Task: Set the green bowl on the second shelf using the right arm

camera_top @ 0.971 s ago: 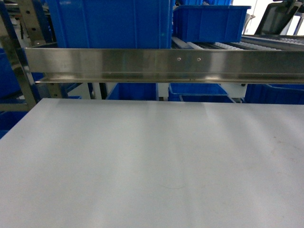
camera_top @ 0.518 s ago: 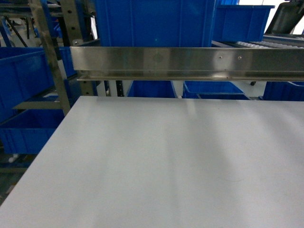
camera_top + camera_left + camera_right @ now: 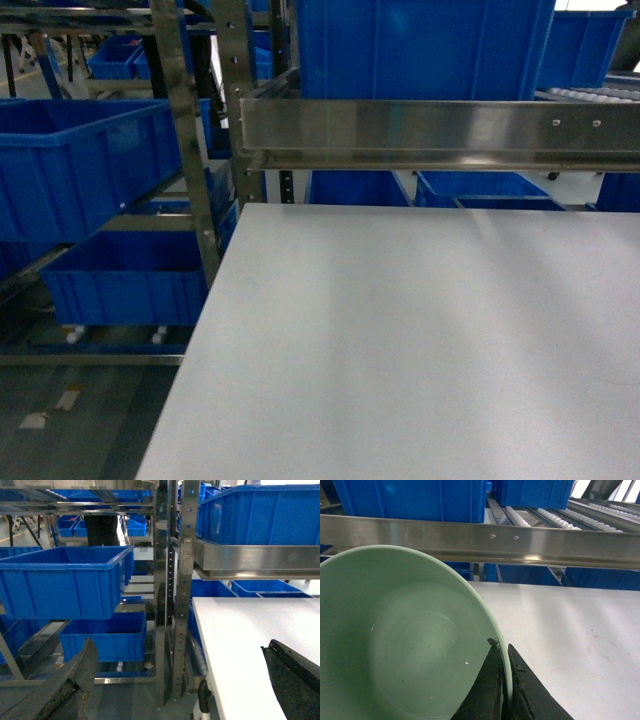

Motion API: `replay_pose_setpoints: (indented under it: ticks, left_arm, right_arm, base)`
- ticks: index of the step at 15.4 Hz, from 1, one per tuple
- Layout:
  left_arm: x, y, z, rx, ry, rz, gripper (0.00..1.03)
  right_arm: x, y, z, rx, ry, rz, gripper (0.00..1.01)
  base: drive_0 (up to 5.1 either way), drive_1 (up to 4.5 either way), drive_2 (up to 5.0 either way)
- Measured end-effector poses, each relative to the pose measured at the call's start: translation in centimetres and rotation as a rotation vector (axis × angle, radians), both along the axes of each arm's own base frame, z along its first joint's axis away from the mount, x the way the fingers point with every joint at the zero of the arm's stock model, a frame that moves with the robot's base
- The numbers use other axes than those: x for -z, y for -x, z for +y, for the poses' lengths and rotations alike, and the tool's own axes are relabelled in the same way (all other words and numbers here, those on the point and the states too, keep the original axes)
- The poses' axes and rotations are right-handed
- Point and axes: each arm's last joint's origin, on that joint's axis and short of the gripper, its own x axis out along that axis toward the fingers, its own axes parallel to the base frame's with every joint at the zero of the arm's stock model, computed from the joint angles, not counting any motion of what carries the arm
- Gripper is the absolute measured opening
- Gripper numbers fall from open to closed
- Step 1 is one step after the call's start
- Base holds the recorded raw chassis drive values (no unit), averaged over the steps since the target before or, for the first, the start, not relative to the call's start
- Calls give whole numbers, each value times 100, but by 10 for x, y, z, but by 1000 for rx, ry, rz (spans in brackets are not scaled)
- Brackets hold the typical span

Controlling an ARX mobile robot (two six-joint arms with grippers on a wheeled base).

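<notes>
Head view: bare tabletop (image 3: 420,340); second shelf (image 3: 440,130) at 12 o'clock.
Left wrist: left claw (image 3: 180,680) spread, empty.
Right wrist: right claw (image 3: 504,687) pinches green bowl (image 3: 400,645) rim; shelf rail at 12 o'clock.

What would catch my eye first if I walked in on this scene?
The pale mint-green round bowl fills the right wrist view, its rim pinched by the right gripper above the grey flat tabletop. Behind it runs a shiny stainless-steel shelf rail, with deep blue plastic crates stacked everywhere around.
</notes>
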Motion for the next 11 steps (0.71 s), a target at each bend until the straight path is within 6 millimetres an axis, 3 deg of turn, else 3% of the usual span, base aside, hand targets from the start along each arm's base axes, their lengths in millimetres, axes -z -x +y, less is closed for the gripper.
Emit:
replay_pose_setpoints:
  ticks: [11]
  left_arm:
    - [0, 0, 0, 1, 0, 0, 98]
  right_arm:
    - [-1, 0, 0, -2, 1, -6, 2]
  base:
    - [-498, 243, 243]
